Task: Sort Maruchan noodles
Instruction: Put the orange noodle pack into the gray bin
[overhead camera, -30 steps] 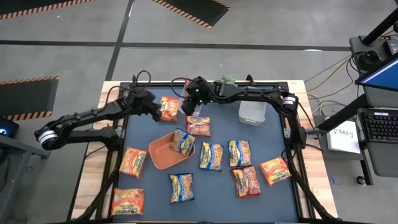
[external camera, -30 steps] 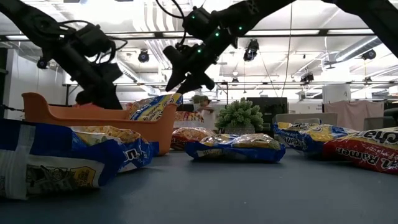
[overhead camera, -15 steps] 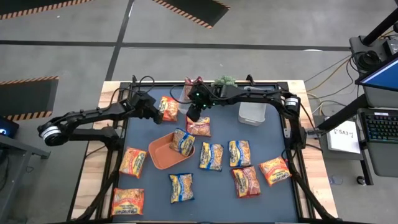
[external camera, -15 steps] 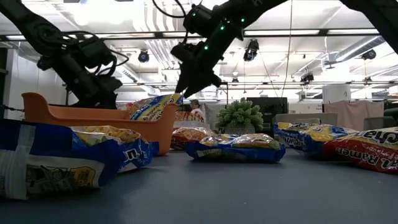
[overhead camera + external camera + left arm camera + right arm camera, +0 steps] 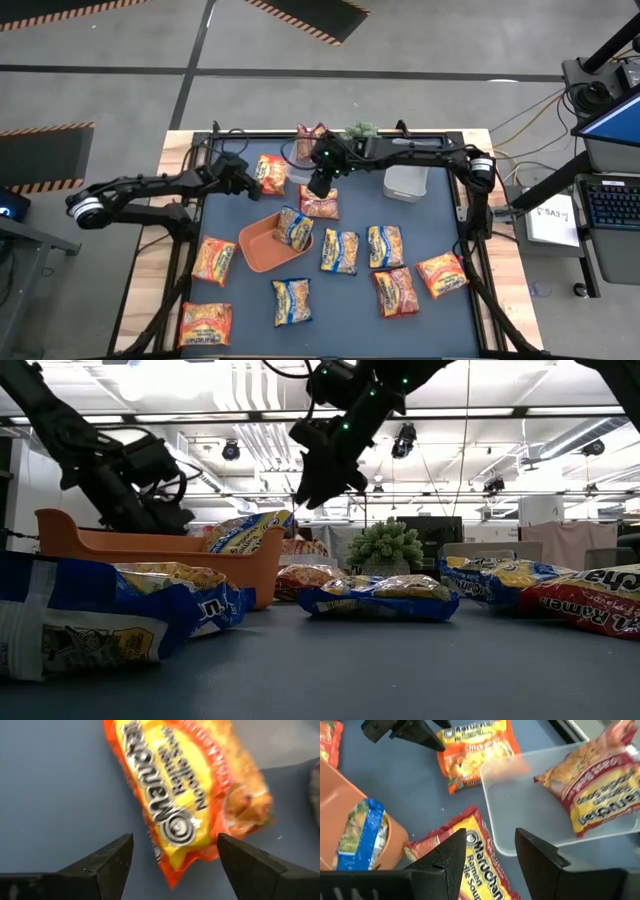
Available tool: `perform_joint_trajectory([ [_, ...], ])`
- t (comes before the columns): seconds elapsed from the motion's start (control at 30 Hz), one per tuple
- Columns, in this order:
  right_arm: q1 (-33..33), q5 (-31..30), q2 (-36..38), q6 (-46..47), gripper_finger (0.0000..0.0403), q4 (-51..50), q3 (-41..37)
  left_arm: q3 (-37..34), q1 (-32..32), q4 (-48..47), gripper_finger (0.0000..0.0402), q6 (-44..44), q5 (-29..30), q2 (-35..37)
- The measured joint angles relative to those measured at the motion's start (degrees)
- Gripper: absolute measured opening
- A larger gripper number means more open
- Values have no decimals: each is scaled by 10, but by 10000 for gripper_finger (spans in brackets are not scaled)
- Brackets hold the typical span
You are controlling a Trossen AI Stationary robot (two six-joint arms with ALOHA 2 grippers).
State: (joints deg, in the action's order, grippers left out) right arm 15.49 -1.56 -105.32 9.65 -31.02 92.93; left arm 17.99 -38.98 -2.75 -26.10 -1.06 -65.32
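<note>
Near the tabletop's far edge, the left gripper (image 5: 250, 180) gapes empty beside an orange packet (image 5: 271, 173), moving in to grip it.

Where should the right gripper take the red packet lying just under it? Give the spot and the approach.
Come straight down from above: the red packet lies flat on the mat, so no edge stands up to catch from the side. Close the right gripper across the packet's short width at its puffy middle, where the wrapper gives something to pinch.
</note>
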Motion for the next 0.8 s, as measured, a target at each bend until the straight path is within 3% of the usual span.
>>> perform_joint_trajectory([
  [0.33,0,0,0,5,153,4,-10,-5,0,109,213,-1,-15,-84],
  [0.47,0,0,0,8,149,5,-10,-4,0,124,157,1,-11,-104],
  [0.7,0,0,-10,-17,147,48,-10,-5,1,117,26,15,-20,-95],
  [0.8,-1,1,-16,-41,148,72,-10,-7,1,112,8,16,-27,-76],
])
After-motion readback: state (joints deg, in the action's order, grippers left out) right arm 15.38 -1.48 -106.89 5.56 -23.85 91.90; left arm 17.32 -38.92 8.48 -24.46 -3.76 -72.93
